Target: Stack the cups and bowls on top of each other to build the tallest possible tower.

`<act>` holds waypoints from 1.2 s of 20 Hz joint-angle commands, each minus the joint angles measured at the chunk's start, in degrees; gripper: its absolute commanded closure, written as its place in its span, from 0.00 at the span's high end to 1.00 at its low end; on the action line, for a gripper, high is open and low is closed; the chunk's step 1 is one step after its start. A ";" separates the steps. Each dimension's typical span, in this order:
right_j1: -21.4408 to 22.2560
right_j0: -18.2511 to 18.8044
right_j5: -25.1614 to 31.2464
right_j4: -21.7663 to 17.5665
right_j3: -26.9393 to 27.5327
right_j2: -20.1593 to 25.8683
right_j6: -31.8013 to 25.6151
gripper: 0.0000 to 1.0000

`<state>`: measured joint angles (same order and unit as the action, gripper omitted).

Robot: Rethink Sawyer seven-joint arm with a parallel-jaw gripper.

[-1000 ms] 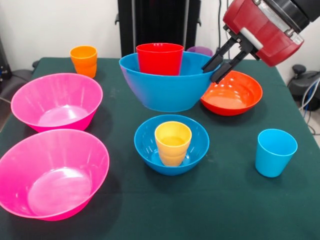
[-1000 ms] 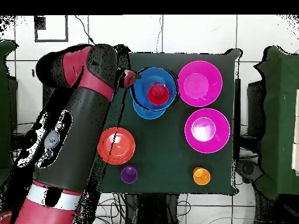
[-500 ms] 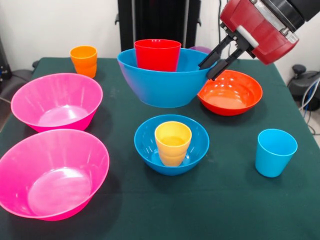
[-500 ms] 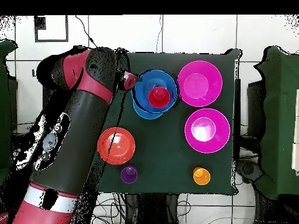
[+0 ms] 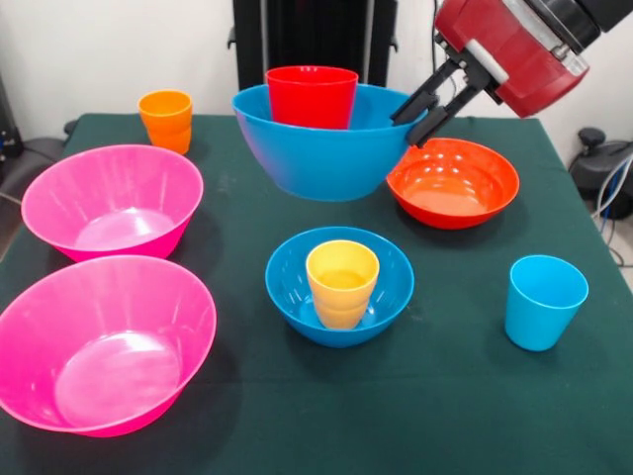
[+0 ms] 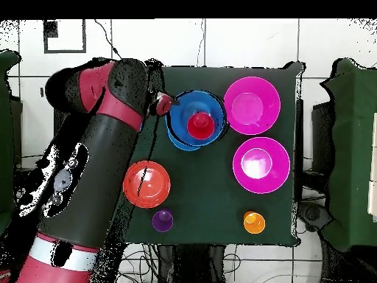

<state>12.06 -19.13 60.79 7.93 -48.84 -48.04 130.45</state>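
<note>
Blue bowl (image 5: 321, 143) with red cup (image 5: 312, 97) held up, claw (image 5: 417, 117) still pinching rim

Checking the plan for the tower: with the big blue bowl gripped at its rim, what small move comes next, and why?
Probably carry the big blue bowl, red cup inside, over the yellow cup in the small blue bowl. The gripper pinches its rim, clear of the table.

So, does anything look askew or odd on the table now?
Yes. The big blue bowl hangs off the table, held by its rim in the fingers, with the red cup riding inside. Nothing is spilled.
</note>
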 commanded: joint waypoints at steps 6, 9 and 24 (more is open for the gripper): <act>-0.44 2.68 11.92 0.61 1.83 6.84 1.21 0.00; -0.34 2.54 11.87 0.51 1.56 6.95 1.54 0.00; -0.16 2.40 12.68 0.70 1.65 7.46 1.37 0.00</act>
<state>12.18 -17.49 67.28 7.98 -48.82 -48.03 130.45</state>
